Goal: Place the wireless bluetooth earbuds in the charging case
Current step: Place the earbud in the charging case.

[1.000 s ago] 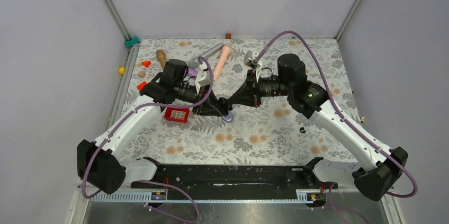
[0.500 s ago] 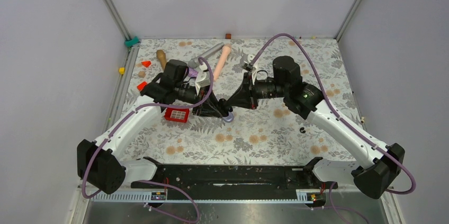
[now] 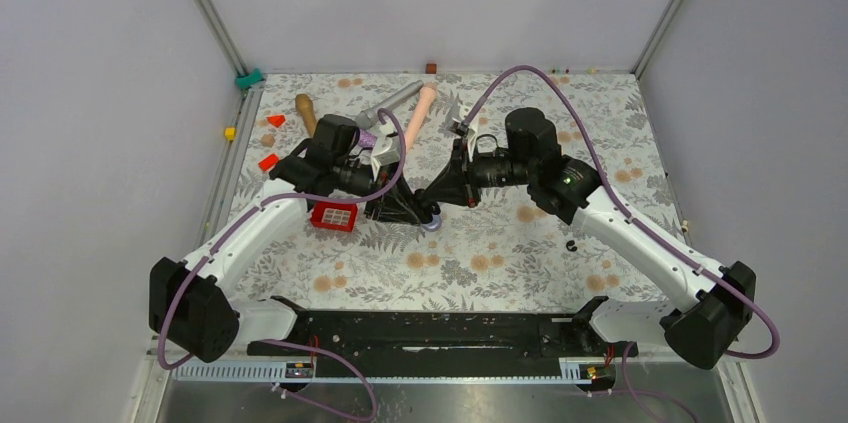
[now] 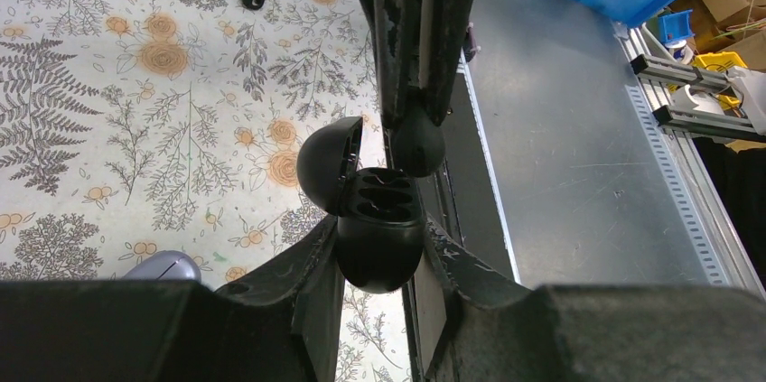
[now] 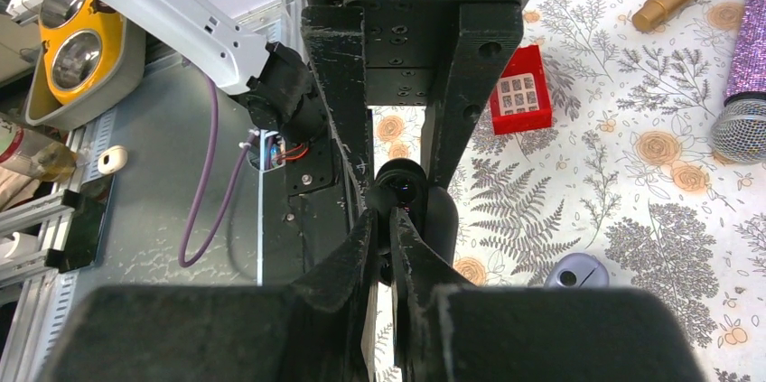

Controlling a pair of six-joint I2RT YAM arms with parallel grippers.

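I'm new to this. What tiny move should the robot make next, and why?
Probably the right hand should ease its earbud the last bit into a well of the charging case. The left hand grips the case with its lid swung open and both wells showing, and the bud sits right at the case's rim, not yet seated.
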